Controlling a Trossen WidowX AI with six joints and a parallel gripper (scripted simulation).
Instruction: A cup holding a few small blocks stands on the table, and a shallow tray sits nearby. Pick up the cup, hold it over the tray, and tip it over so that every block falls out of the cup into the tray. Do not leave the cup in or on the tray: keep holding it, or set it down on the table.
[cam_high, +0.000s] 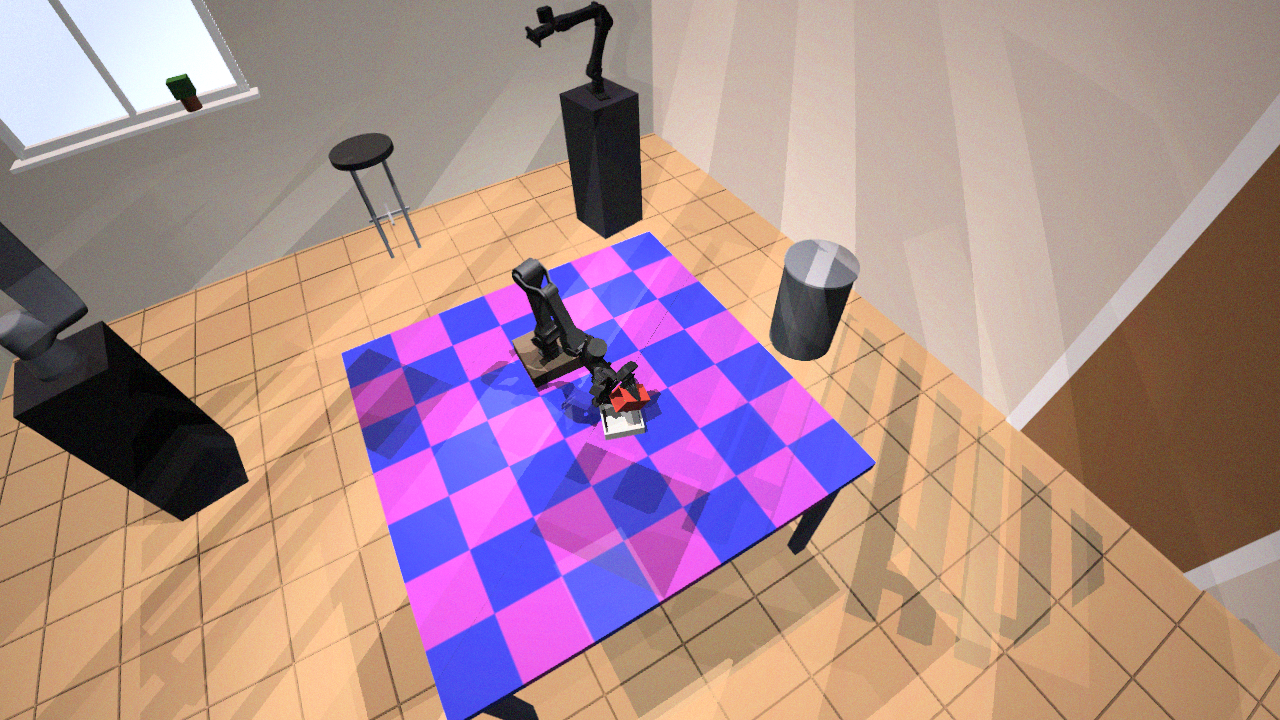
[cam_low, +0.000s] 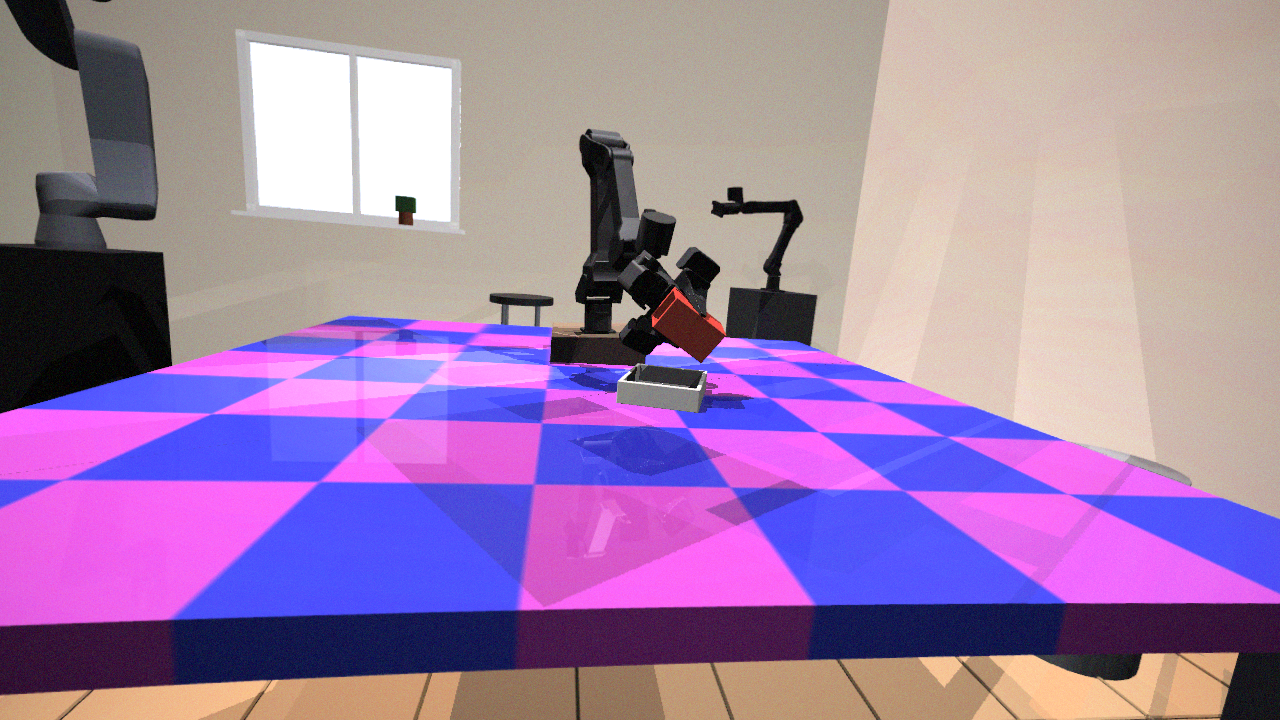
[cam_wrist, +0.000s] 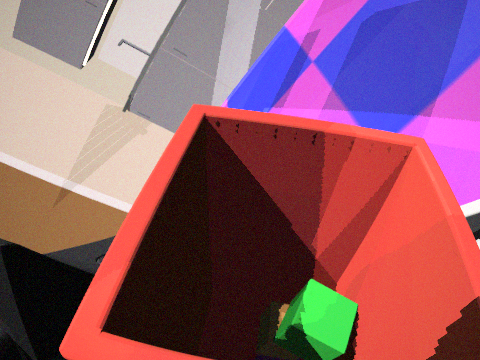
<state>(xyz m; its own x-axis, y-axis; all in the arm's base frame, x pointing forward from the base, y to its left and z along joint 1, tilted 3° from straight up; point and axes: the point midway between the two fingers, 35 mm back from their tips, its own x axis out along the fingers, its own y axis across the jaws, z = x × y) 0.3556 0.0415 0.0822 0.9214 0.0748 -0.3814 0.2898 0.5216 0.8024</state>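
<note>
The pincer (cam_high: 619, 394) (cam_low: 673, 300), partly open, grips the red cup (cam_high: 631, 399) (cam_low: 689, 325) (cam_wrist: 135, 215) (a green block (cam_wrist: 325, 317) inside).

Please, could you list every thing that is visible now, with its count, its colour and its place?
cup: one, red, tilted in the gripper
blocks: green one and part of a tan one, inside the cup
tray: one, white-grey, on the table
table: one, blue-pink checks
stool: one, dark, behind
bin: one, grey, beside the table
potted plant: one, green-brown, windowsill
other arms: two, black and grey, on dark pedestals
robot arm: one, black, on the table
gripper: one, black, shut on the cup
</note>
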